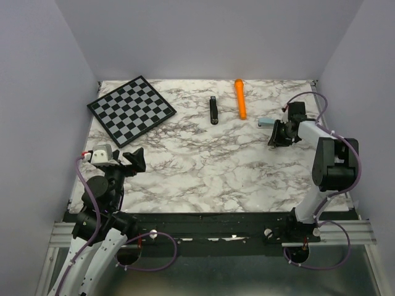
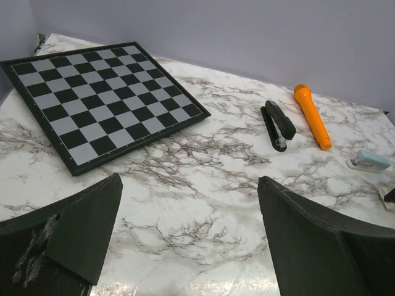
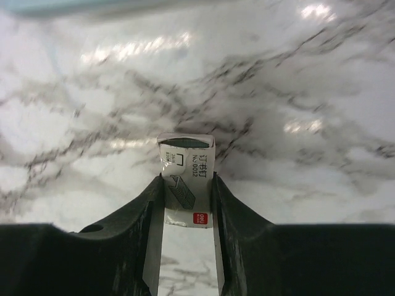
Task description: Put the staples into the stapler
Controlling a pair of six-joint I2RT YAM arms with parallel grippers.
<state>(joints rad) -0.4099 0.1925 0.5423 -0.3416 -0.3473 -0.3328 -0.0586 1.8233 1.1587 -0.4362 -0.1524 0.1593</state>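
One chessboard (image 1: pixel 131 110), one black stapler (image 1: pixel 213 110), one orange microphone (image 1: pixel 240 98), one pale blue stapler (image 2: pixel 368 161), one staples box (image 3: pixel 185 166).

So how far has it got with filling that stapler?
Nothing is loaded yet. The right hand is pinching a small white printed staple box on the marble table. The slim black stapler lies untouched, well apart; carrying the staples over, opening it and loading remain. The left hand hangs open.

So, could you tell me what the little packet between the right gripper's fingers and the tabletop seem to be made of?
The staples packet looks like white printed paper or card, matt, with creased edges. The tabletop looks like glossy marble-patterned laminate or stone: bright glare spots show on it.
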